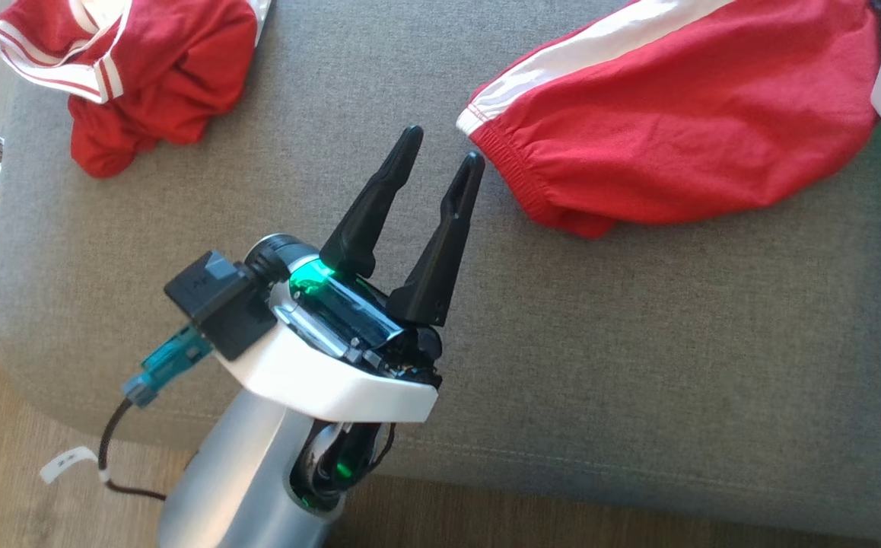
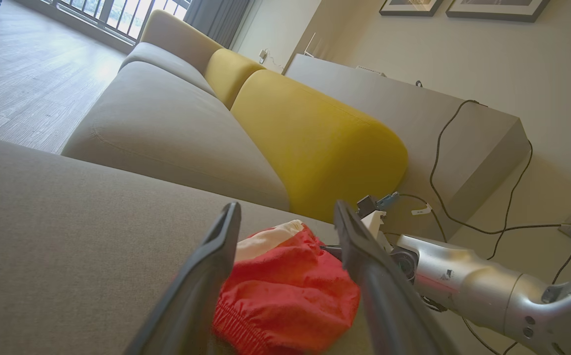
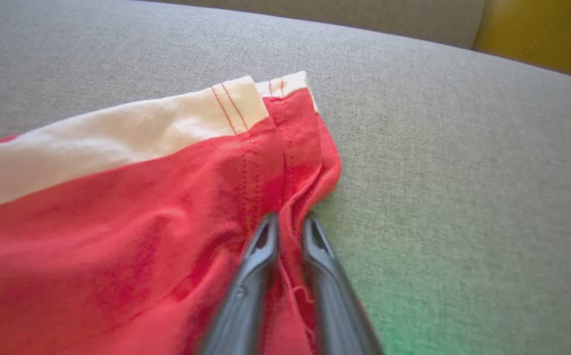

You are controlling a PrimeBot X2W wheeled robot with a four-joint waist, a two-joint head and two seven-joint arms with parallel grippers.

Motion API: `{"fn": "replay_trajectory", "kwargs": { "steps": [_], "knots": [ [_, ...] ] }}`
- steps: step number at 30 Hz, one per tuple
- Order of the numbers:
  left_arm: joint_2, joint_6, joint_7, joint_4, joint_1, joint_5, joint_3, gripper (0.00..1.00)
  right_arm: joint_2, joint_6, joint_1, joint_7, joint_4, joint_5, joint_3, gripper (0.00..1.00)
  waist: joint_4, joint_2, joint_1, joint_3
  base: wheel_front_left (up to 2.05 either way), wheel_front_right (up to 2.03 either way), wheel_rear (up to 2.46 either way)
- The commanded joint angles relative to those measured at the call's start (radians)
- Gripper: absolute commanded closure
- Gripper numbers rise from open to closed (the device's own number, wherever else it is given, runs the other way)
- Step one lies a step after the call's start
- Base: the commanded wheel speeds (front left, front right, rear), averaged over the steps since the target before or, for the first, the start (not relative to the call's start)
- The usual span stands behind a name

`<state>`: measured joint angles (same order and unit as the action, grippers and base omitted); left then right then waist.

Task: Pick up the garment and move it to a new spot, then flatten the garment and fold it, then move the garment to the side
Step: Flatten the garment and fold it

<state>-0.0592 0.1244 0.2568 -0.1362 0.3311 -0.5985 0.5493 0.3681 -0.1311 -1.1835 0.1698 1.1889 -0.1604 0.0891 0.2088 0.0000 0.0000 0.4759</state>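
The red cloth garment with a white stripe (image 1: 676, 129) lies on the big grey soft cushion (image 1: 638, 342), at the top right in the head view. The right pincer (image 3: 289, 221) is narrow and pinches a fold at the garment's edge between its two dark fingers. The left pincer (image 1: 443, 146) is wide and holds nothing. Its tips are just beside the garment's stretchy hem. A crumpled red and white cloth (image 1: 151, 84) sits well apart, far left.
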Motion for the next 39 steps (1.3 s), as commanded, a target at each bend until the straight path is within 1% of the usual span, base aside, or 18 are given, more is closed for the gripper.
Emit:
{"fn": "replay_trajectory", "kwargs": {
  "steps": [1,6,11,17,19,22,27,32,33,34,39],
  "knots": [
    [-0.007,0.006,0.005,-0.038,-0.004,0.003,-0.031,0.0,0.006,0.0,0.028,0.022,-0.017,-0.016,0.022,1.0,-0.003,0.0,0.0,0.0,0.0,0.0,0.0],
    [-0.008,0.006,0.005,-0.036,-0.005,0.006,-0.04,0.0,0.044,0.0,0.041,0.023,-0.048,-0.053,0.021,1.0,-0.027,0.0,0.0,-0.006,0.0,0.0,0.0],
    [-0.015,0.006,0.005,-0.036,-0.013,0.01,-0.051,0.0,0.062,0.0,0.058,0.012,-0.071,-0.045,0.008,1.0,-0.072,0.0,0.0,-0.024,0.0,0.0,0.0],
    [-0.023,0.006,0.005,-0.038,-0.033,0.014,-0.065,0.0,0.084,0.0,0.068,0.01,-0.13,-0.004,-0.023,1.0,-0.133,0.0,0.0,-0.047,0.0,0.0,0.0],
    [-0.025,0.006,0.005,-0.038,-0.037,0.014,-0.065,0.0,0.095,0.0,0.072,0.012,-0.158,0.017,-0.044,1.0,-0.147,0.0,0.0,-0.053,0.0,0.0,0.0],
    [-0.029,0.006,0.005,-0.037,-0.039,0.015,-0.063,0.0,0.092,0.0,0.087,0.017,-0.208,0.05,-0.069,1.0,-0.161,0.0,0.0,-0.059,0.0,0.0,0.0],
    [-0.033,0.006,0.005,-0.028,-0.045,0.015,-0.059,0.0,0.026,0.0,0.128,0.032,-0.315,0.078,-0.068,1.0,-0.167,0.0,0.0,-0.084,0.0,0.0,0.0],
    [-0.039,0.006,0.005,-0.02,-0.065,0.015,-0.059,0.0,-0.039,0.0,0.175,0.072,-0.472,0.092,-0.027,1.0,-0.165,0.0,0.0,-0.124,0.0,0.0,0.0],
    [-0.039,0.006,0.005,-0.019,-0.072,0.016,-0.061,0.0,-0.05,0.0,0.185,0.082,-0.506,0.09,-0.017,1.0,-0.164,0.0,0.0,-0.133,0.0,0.0,0.0],
    [-0.039,0.006,0.005,-0.019,-0.072,0.016,-0.061,0.0,-0.05,0.0,0.185,0.082,-0.506,0.09,-0.017,1.0,-0.164,0.0,0.0,-0.133,0.0,0.0,0.0],
    [-0.034,0.006,0.005,-0.014,-0.104,0.014,-0.064,0.0,-0.094,0.0,0.243,0.148,-0.677,0.07,0.04,1.0,-0.152,0.0,0.0,-0.167,0.0,0.0,0.0]
  ]
}}
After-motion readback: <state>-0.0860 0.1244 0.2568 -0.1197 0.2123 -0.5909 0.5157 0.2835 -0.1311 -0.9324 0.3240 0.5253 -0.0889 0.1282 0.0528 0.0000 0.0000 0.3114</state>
